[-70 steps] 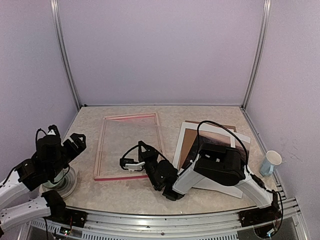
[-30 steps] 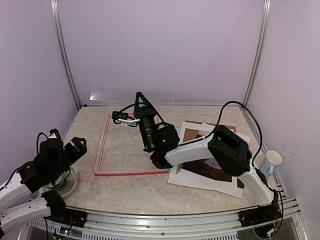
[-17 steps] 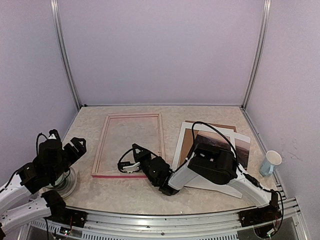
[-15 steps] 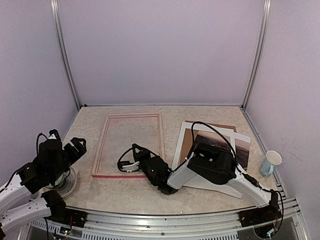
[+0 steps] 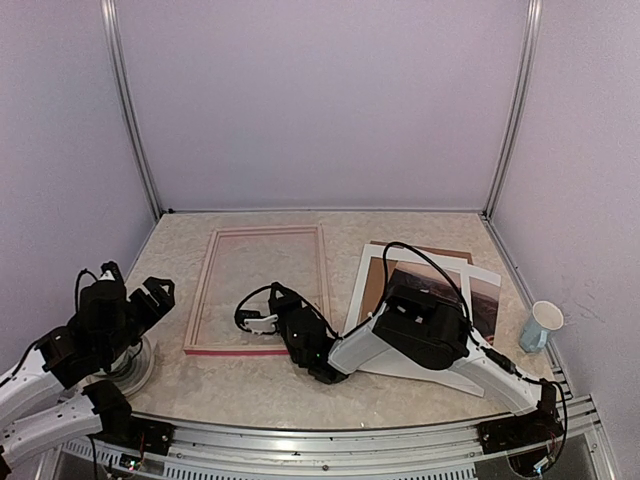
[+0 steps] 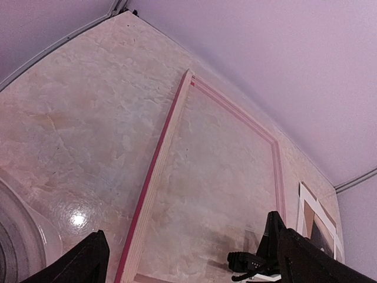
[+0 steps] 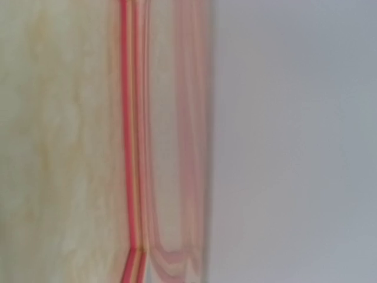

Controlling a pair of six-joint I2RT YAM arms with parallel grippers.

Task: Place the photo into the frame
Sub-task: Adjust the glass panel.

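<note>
The frame (image 5: 203, 296) lies flat on the table's left half, its pink-red edge toward me. It also shows in the left wrist view (image 6: 154, 177) and, blurred, in the right wrist view (image 7: 126, 147). The photo (image 5: 480, 296) lies at the right in a stack with a brown backing board (image 5: 376, 285) and a white mat (image 5: 402, 364), mostly hidden under my right arm. My right gripper (image 5: 250, 321) is low over the frame's near right part; its jaws are not clear. My left gripper (image 6: 197, 266) is open and empty, left of the frame.
A light blue mug stands at the right edge of the table. A round grey roll (image 5: 132, 366) sits under my left arm. Walls close the back and both sides.
A second ago my right arm was raised toward the back wall; it came back down to the frame's near right part and has edged slightly farther in. The left arm is still.
</note>
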